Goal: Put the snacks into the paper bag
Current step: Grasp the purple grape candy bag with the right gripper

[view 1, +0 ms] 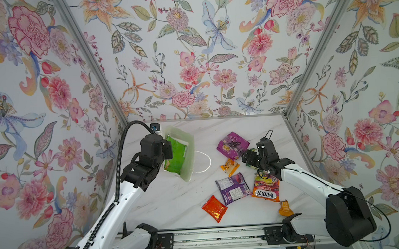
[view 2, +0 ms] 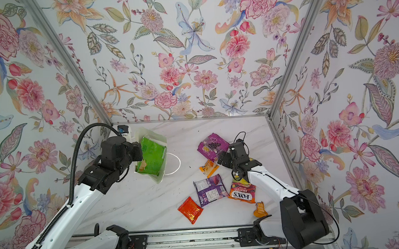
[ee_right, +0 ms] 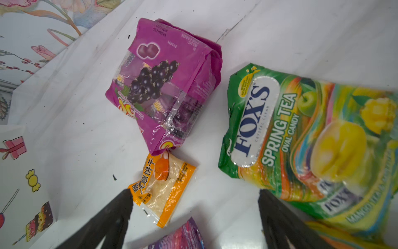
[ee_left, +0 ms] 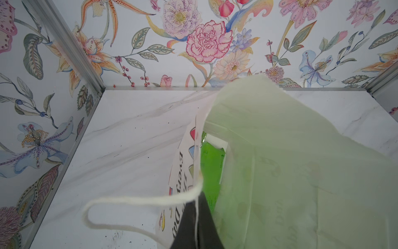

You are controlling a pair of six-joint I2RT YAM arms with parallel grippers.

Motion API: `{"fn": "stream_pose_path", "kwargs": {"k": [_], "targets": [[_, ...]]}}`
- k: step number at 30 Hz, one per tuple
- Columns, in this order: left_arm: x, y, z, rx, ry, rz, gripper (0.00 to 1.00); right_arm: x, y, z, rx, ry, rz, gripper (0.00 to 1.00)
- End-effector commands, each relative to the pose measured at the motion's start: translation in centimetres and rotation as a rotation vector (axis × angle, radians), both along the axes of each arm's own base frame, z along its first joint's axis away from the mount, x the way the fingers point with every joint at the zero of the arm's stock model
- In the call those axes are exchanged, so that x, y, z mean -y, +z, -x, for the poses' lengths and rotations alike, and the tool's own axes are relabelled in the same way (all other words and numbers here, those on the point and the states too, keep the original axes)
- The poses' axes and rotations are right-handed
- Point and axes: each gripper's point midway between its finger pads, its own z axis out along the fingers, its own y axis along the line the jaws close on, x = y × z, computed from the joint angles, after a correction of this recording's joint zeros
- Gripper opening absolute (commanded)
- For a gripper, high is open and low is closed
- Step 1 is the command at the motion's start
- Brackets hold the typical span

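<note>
The white paper bag (view 1: 189, 154) (ee_left: 280, 163) lies on its side at the back left, mouth held up. My left gripper (ee_left: 198, 224) (view 1: 169, 153) is shut on the bag's rim beside a cord handle (ee_left: 133, 201). A green chips bag (view 1: 174, 155) (ee_left: 212, 172) is inside. My right gripper (ee_right: 196, 194) (view 1: 249, 158) hangs open over the table, holding nothing, between an orange sachet (ee_right: 163, 185) and a green FOX'S bag (ee_right: 301, 140). A purple grape packet (ee_right: 165, 90) (view 1: 233, 144) lies just beyond.
Loose on the marble in front of the right arm are a purple packet (view 1: 232, 188), an orange FOX'S bag (view 1: 266, 189), a red-orange foil pack (view 1: 214, 208) and an orange sachet (view 1: 285, 208). Flowered walls close in the back and both sides. A rail (view 1: 212, 238) runs along the front.
</note>
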Motion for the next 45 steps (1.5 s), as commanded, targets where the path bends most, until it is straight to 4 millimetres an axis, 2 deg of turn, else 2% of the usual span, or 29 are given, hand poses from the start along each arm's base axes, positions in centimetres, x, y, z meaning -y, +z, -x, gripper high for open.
{"fn": "stream_pose_path", "kwargs": {"k": [1,4,6,12,14,16,19,23,28,33,37,40,43,45], "targets": [[-0.2,-0.2,0.3,0.004,-0.016,-0.019,0.0,-1.3,1.2,-4.0,0.022,0.057,-0.058,0.97],[-0.3,-0.3,0.4,-0.003,-0.022,-0.036,0.0,-1.9,-0.2,-6.1,-0.05,0.109,-0.065,0.97],[-0.3,-0.6,0.6,-0.01,-0.031,-0.053,0.0,-1.4,-1.8,-6.9,-0.113,0.098,-0.01,0.97],[-0.9,-1.0,1.1,0.019,-0.028,-0.074,0.0,-0.3,-4.5,-10.8,-0.226,0.086,0.193,0.99],[-0.8,-1.0,1.2,0.032,-0.037,-0.065,0.0,-0.7,-5.3,-12.1,-0.237,0.106,0.202,0.99],[-0.8,-0.9,1.3,0.036,-0.038,-0.068,0.0,-2.1,-5.8,-13.0,-0.247,0.168,0.199,0.99],[-1.2,-1.2,1.5,0.043,-0.025,-0.075,0.0,-5.5,-6.3,-13.8,-0.266,0.304,0.209,0.98],[-1.4,-1.5,1.5,0.037,-0.014,-0.084,0.0,-9.5,-6.8,-13.8,-0.259,0.443,0.267,0.97],[-1.8,-1.7,1.5,0.039,0.006,-0.093,0.0,-14.6,-6.9,-12.3,-0.224,0.613,0.32,0.96],[-2.1,-1.6,1.5,0.041,0.02,-0.101,0.0,-19.1,-6.6,-9.4,-0.182,0.781,0.382,0.94],[-2.4,-1.5,1.7,0.051,0.033,-0.103,0.0,-19.9,-5.6,-6.9,-0.196,0.802,0.428,0.95],[-2.6,-1.7,1.6,0.042,0.044,-0.114,0.0,-21.6,-3.4,-3.3,-0.182,0.834,0.395,0.96],[-2.8,-1.7,1.5,0.04,0.052,-0.116,0.0,-22.0,-1.0,-0.9,-0.152,0.808,0.393,0.97],[-2.9,-1.6,1.6,0.043,0.055,-0.115,0.0,-21.7,-0.3,0.4,-0.146,0.775,0.396,0.98]]}}
